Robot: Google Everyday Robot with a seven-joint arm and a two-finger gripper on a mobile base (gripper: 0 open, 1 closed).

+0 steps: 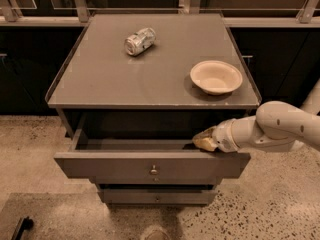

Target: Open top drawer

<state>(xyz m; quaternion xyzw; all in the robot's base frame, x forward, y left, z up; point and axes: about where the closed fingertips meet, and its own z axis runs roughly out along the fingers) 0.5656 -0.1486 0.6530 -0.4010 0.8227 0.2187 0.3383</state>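
Note:
The top drawer (115, 165) is the wide grey-brown drawer right under the cabinet top. It stands pulled out toward me, with a dark opening behind its front. Its small round metal knob (153, 170) sits at the centre of the front. My gripper (204, 140) reaches in from the right on a white arm and rests at the top edge of the drawer front, right of the knob, hooked just inside the opening.
On the cabinet top (100, 79) lie a crushed silver can (139, 40) at the back and a cream bowl (216, 76) at the right. A narrower lower drawer (157, 196) sits beneath. Speckled floor surrounds the cabinet; dark cabinets stand behind.

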